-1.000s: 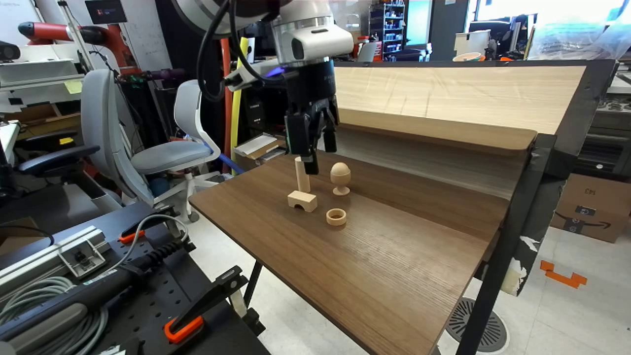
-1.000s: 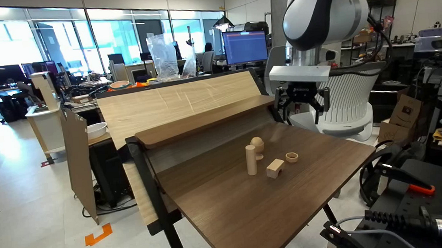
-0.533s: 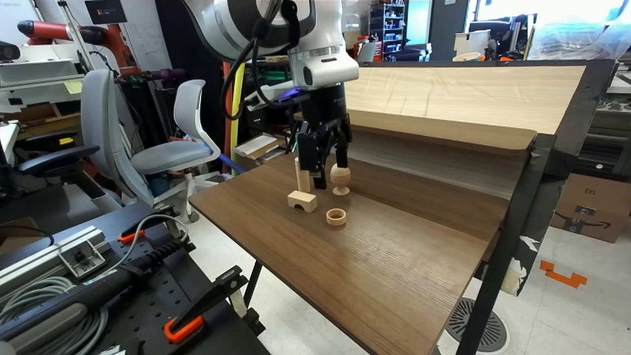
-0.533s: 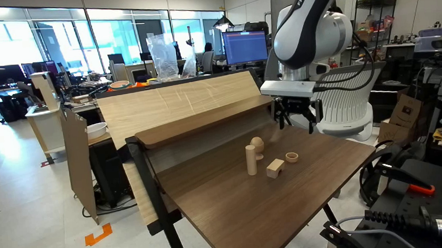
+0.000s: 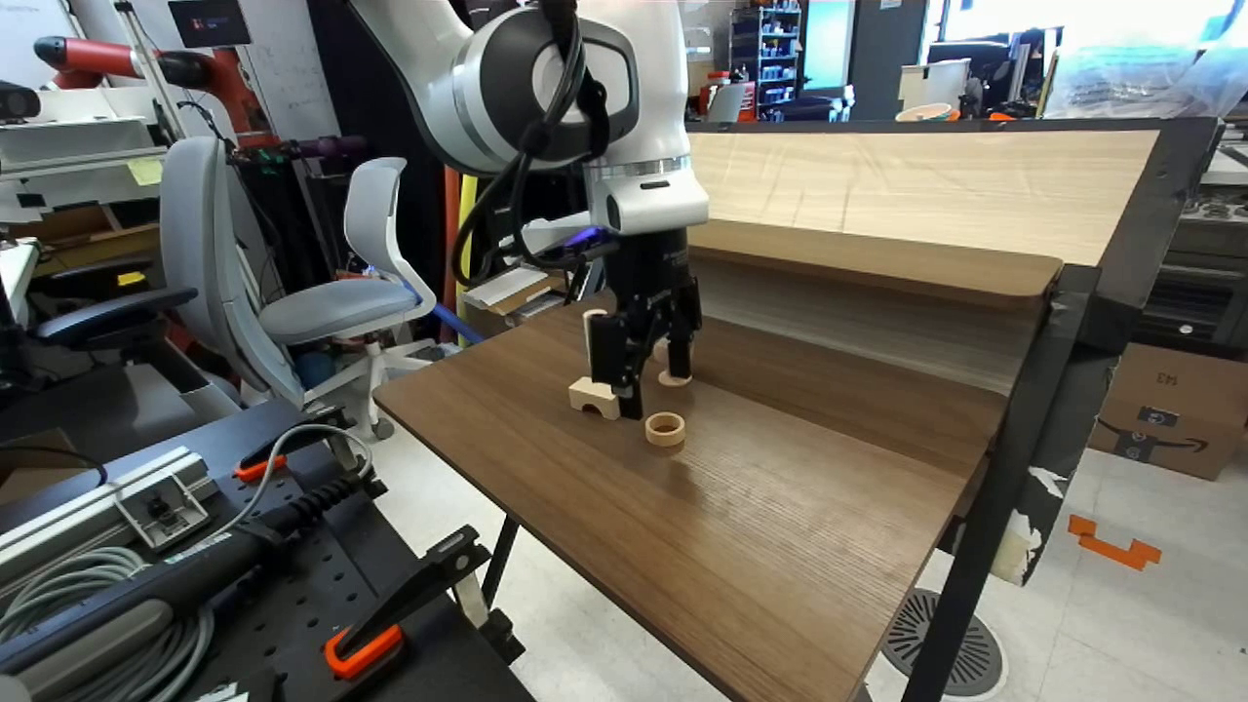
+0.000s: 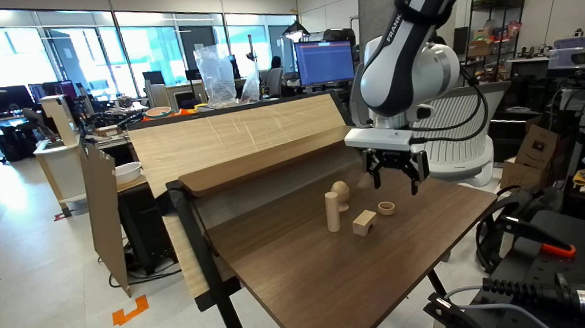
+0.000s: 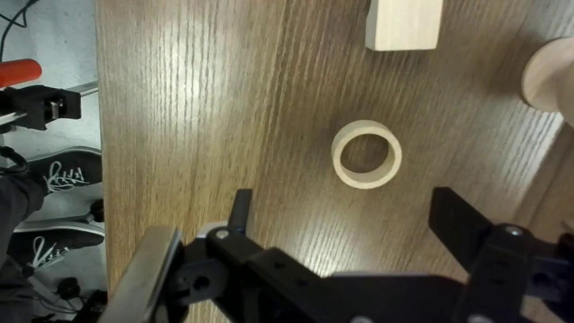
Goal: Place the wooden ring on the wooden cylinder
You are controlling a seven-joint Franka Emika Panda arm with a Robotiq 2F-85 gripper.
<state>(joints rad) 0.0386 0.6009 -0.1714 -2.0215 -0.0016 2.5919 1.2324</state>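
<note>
exterior view: wooden cylinder (image 6: 332,212) upright, wooden ring (image 6: 386,212) flat.

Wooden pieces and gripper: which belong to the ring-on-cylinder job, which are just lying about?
For the job:
wooden ring, lying flat
wooden cylinder, upright, no ring on it
Robotiq gripper, open, holding nothing

Just lying about:
wooden arch block, notch facing down
wooden egg cup with rounded top, standing on its foot

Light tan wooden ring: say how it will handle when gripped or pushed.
The light tan wooden ring has an unbroken wall, so probably stiff. Lying flat, it would likely slide, not roll. Its open centre suggests little weight.
</note>
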